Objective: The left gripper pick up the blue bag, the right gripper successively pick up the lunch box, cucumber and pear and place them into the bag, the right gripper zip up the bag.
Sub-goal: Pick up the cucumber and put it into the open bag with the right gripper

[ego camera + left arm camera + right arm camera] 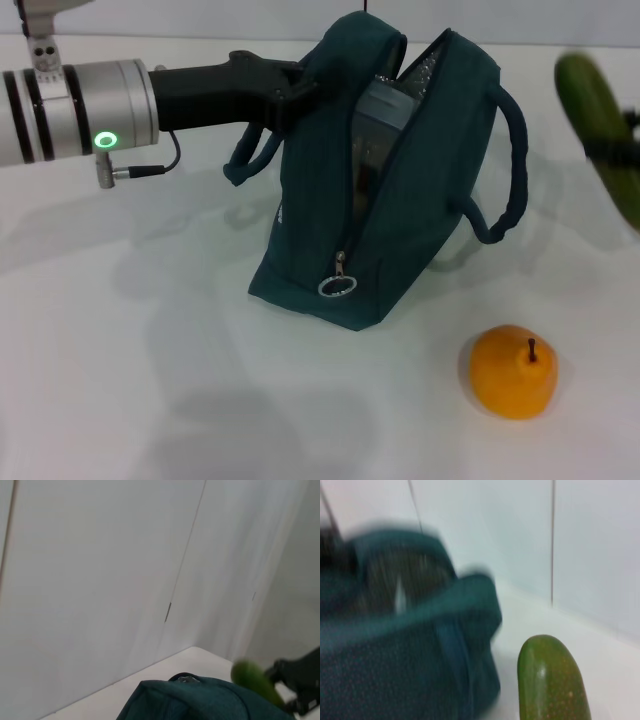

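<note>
The blue bag (400, 220) stands on the white table, its zipper open and the ring pull (338, 287) hanging at the near end. My left gripper (298, 92) is shut on the bag's upper left edge and holds the mouth open. The clear lunch box (382, 112) sits inside the bag. At the far right the cucumber (598, 115) hangs in the air beside the bag, with my right gripper (624, 150) shut on it, mostly cut off by the frame edge. The left wrist view shows the bag (200, 700), cucumber (254, 681) and right gripper (297, 680). The pear (512, 370) lies near the front right.
One bag handle (510, 170) loops out on the right side, towards the cucumber; the other handle (250, 155) droops on the left under my left arm. A white wall (100, 580) rises behind the table.
</note>
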### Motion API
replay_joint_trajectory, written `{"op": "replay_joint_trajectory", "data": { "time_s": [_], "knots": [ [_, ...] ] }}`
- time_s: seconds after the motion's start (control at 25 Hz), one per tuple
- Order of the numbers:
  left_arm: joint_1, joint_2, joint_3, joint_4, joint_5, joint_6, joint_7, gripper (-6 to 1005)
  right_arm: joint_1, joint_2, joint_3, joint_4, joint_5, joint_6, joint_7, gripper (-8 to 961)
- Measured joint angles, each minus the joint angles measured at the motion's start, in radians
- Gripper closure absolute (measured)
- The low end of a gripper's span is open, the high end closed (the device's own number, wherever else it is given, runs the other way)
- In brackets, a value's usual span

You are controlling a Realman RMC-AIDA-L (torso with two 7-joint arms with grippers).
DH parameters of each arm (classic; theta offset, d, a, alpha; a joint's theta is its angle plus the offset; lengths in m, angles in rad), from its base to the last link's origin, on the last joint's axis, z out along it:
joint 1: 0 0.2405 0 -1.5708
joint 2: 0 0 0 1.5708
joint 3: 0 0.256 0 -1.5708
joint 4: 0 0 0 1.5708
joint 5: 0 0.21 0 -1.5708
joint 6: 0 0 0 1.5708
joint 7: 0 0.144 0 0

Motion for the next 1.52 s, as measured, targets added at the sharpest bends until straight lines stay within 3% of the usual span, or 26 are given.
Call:
{"op": "replay_joint_trajectory", "data": {
  "time_s": [0.28, 0.44, 0.6, 1.12, 1.36, 1.52],
  "knots": [
    [0.005, 0.000, 0.002, 0.002, 0.000, 0.040, 0.034, 958, -0.046, 0.006, -0.015, 0.055, 0.384, -0.008, -0.204, 370],
    [0.007, -0.001, 0.002, 0.003, -0.001, 0.043, 0.042, 958, -0.030, 0.005, -0.102, 0.172, 0.633, -0.055, -0.362, 370],
    [0.015, -0.002, 0.002, 0.020, -0.019, 0.053, 0.041, 958, 0.003, 0.008, -0.190, 0.225, 0.758, -0.073, -0.416, 369],
    [0.036, -0.013, 0.005, 0.052, -0.033, 0.054, 0.044, 958, 0.165, 0.016, -0.258, 0.541, 0.882, -0.075, -0.575, 369],
    [0.030, -0.013, 0.007, 0.048, -0.034, 0.053, 0.045, 958, 0.181, 0.018, -0.384, 0.616, 0.998, -0.072, -0.677, 369],
    [0.028, -0.013, 0.007, 0.048, -0.034, 0.051, 0.046, 958, 0.171, 0.018, -0.410, 0.652, 1.011, -0.069, -0.740, 369]
  ]
}}
